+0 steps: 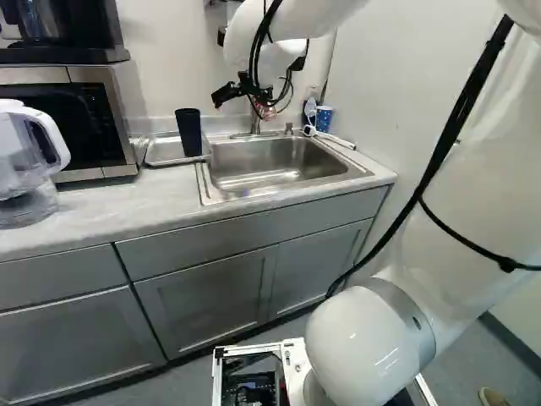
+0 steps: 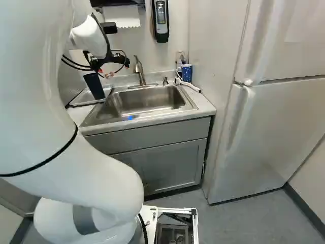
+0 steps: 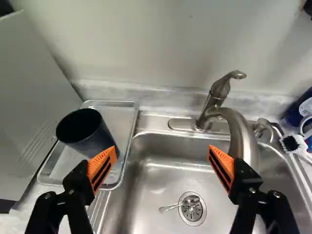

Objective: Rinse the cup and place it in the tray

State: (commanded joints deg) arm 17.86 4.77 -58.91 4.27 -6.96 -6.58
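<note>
Pincer (image 3: 162, 148) nearest the wrist cam: fingers wide apart, nothing gripped. One finger overlaps the dark cup (image 3: 95, 134) in view; contact unclear.

Left base view, left to right: microwave (image 1: 84, 118); tray (image 1: 165, 150) on bench (image 1: 101, 211), dark cup upright in it, mouth up; tap (image 2: 139, 71), no water visible; sink (image 1: 287, 188), spoon (image 3: 169, 207) at the drain (image 3: 196, 218); blue patterned cup (image 1: 324, 118) past it.

My read: final placing step, cup released. Can't confirm rinse. Next: back off straight, both fingers clear of cup and tap, don't tip it.
</note>
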